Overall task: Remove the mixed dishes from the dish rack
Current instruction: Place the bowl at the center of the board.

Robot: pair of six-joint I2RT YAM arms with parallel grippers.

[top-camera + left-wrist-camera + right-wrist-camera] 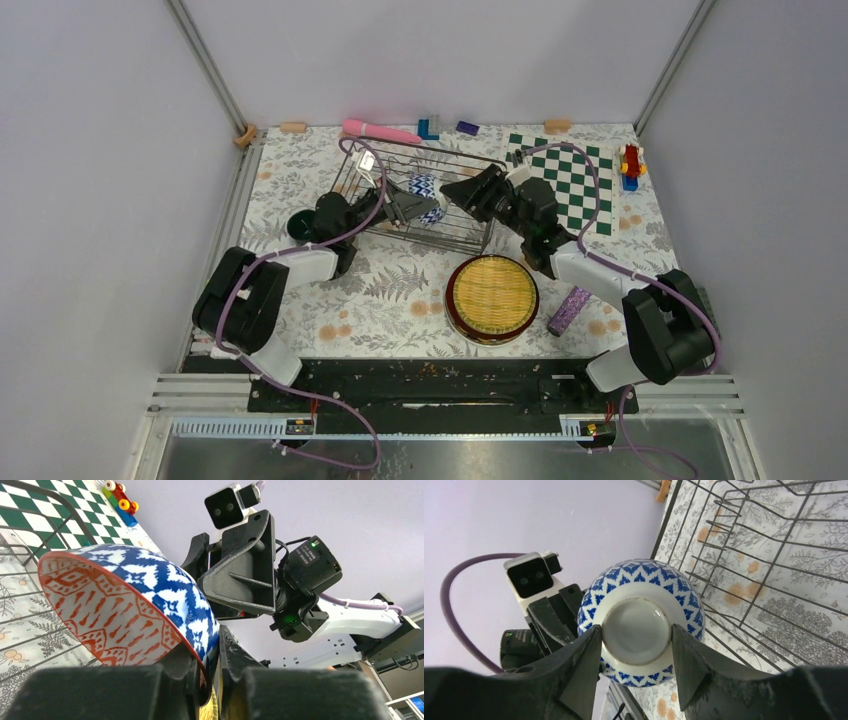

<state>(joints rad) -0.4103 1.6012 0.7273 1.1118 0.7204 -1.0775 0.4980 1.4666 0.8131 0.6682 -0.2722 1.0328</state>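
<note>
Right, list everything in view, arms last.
rack: one, dark wire, far middle
bowl: one, blue-white, over rack, between grippers
plates: stack, yellow woven on top, near middle
mug: one, dark green, left of rack
cylinder: one, purple, right of plates
chessboard: one, green-white, far right
toy: one, red-yellow-blue, beside chessboard
stick: one, pink, far edge
left gripper: one, black, shut on bowl rim
right gripper: one, black, gripping bowl foot

— Where's the patterned bowl (425, 199)?
— Tipped on its side over the wire dish rack (462, 216), blue-white outside, orange-red inside.
— Any plates?
— One yellow woven plate (491, 294), flat, just before the rack.
</note>
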